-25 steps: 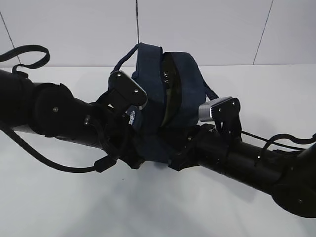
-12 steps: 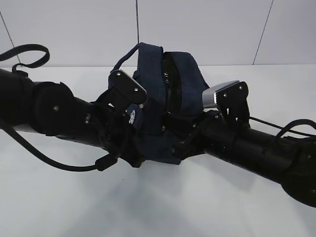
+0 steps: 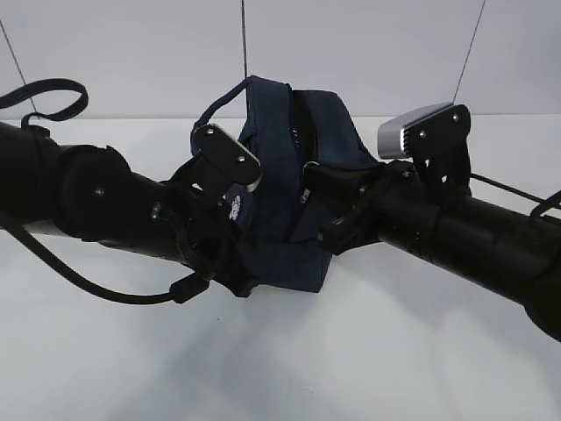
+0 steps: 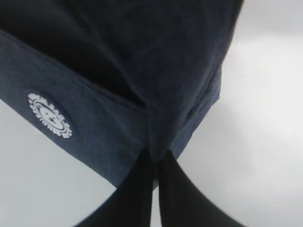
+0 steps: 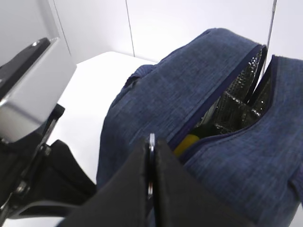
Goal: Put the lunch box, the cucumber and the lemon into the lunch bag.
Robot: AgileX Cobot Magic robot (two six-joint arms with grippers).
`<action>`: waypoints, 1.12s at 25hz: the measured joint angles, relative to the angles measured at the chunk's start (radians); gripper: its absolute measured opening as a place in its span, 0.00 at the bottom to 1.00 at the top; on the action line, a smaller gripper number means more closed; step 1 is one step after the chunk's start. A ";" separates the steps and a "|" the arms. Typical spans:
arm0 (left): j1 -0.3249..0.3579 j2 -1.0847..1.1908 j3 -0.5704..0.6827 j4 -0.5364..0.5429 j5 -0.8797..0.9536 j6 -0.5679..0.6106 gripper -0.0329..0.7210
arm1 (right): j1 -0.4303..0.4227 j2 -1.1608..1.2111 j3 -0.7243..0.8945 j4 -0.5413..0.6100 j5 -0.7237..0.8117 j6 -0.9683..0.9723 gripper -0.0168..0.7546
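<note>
The navy lunch bag [image 3: 280, 193] stands on the white table between my two arms, its top zipper partly open. In the right wrist view the bag [image 5: 189, 94] shows a silver lining and the yellow lemon [image 5: 188, 142] inside the slot. My right gripper [image 5: 150, 142] is shut on the metal ring pull [image 5: 151, 161] of the zipper. My left gripper [image 4: 155, 158] is shut on a fold of the bag's lower corner [image 4: 156, 137], near the round white logo [image 4: 49, 115]. The lunch box and the cucumber are hidden.
The white table [image 3: 351, 368] stretches in front of the bag; a white panelled wall [image 3: 351, 53] stands behind. A black cable [image 3: 105, 294] loops below the left arm. The left arm's camera housing [image 5: 23, 90] sits close on the left.
My right gripper has risen and moved up along the bag's front with the zipper pull, and the opening has narrowed. The left arm has held still.
</note>
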State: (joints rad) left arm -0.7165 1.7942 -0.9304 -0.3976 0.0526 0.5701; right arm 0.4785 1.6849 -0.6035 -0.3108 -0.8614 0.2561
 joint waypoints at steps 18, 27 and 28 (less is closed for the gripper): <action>0.000 0.000 0.000 -0.012 0.000 0.000 0.03 | 0.000 -0.012 -0.202 0.041 0.212 -0.098 0.03; 0.000 0.000 -0.001 -0.015 0.000 0.000 0.03 | 0.000 -0.012 -0.269 0.109 0.309 -0.116 0.03; 0.000 0.000 -0.001 -0.015 0.000 0.000 0.03 | 0.000 -0.012 -0.269 0.124 0.309 -0.117 0.03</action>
State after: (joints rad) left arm -0.7165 1.7942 -0.9311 -0.4125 0.0526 0.5701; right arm 0.4785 1.6726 -0.8727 -0.1867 -0.5528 0.1392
